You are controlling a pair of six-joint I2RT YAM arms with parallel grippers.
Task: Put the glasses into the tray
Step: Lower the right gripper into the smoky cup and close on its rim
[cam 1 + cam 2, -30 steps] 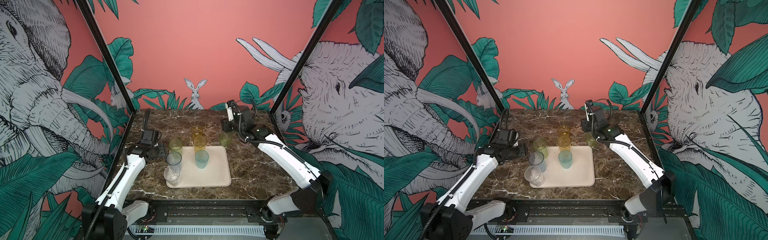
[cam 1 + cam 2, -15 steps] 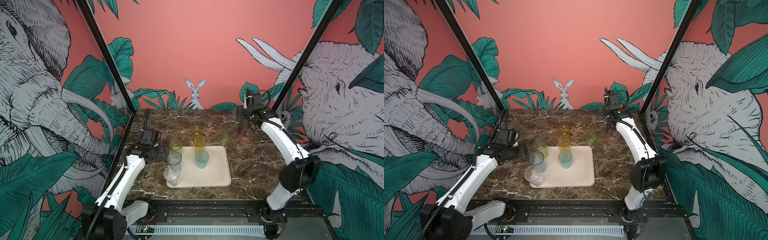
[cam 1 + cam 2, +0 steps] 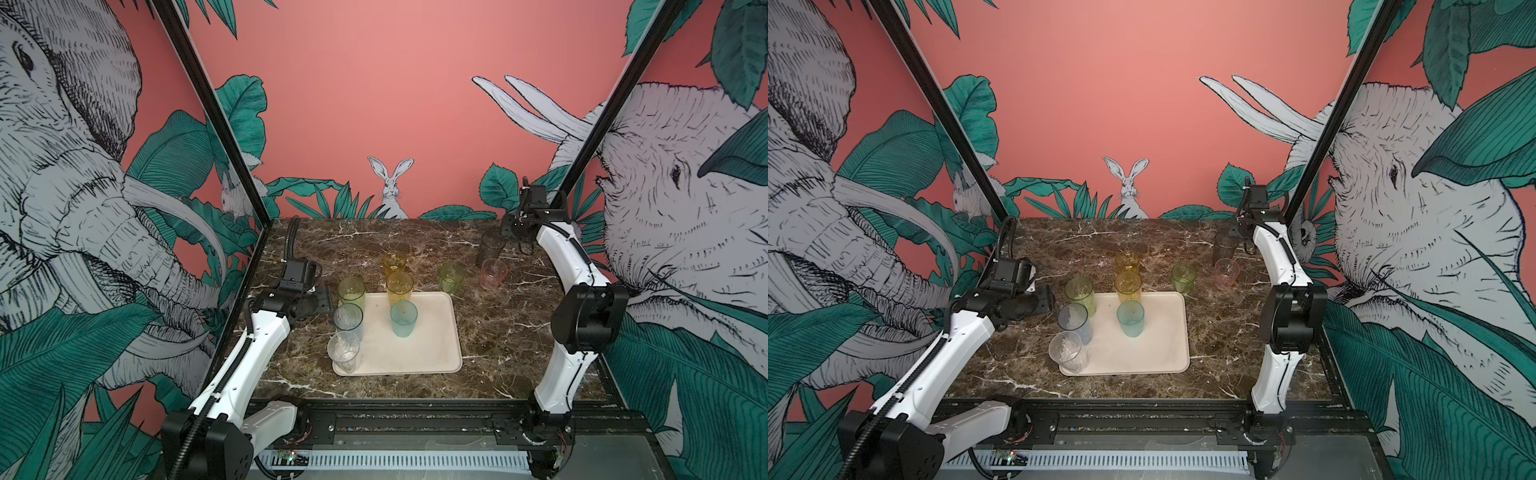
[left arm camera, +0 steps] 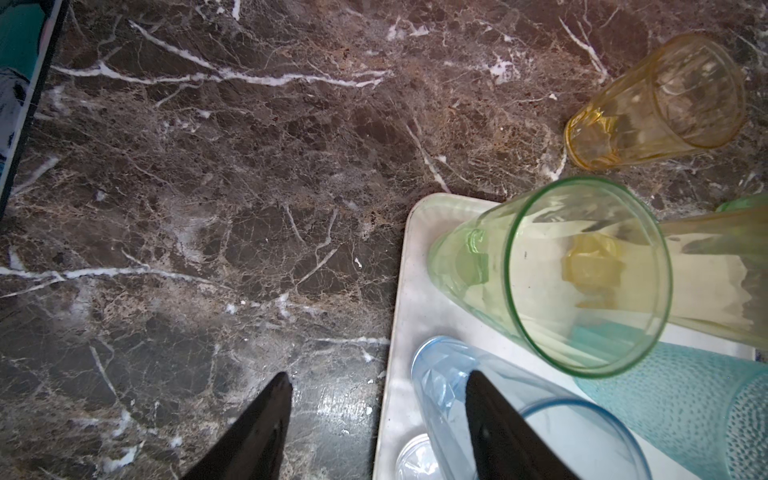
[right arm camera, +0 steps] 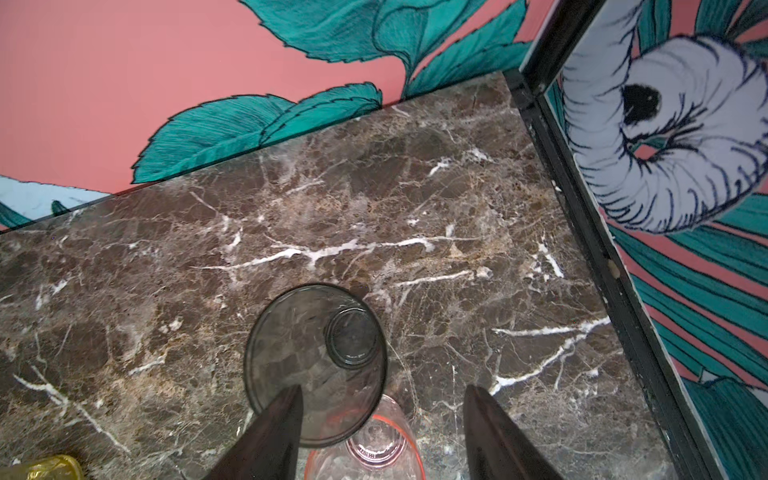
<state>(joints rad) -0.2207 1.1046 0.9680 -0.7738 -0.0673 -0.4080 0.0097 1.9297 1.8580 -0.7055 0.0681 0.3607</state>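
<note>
At the far corner of the tabletop (image 3: 374,237), in both top views, the right jaws hang over the smoky grey tumbler (image 3: 490,249), with the pink tumbler (image 3: 493,274) just beside it and the tray (image 3: 432,332) well off, by the left jaws. Right wrist view: jaws wide, empty, one fingertip (image 5: 286,399) above the grey rim; closing here could topple it onto the pink. Left wrist view: jaws wide, empty, the trayed pale blue tumbler (image 4: 540,399) alongside, easily nudged.

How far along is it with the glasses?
Done: five glasses in the tray: yellow-green, tall amber, pale blue, clear, teal. In hand: nothing; the open right gripper hovers by the smoky grey glass. Remaining: that one, the pink, short green and short amber.
</note>
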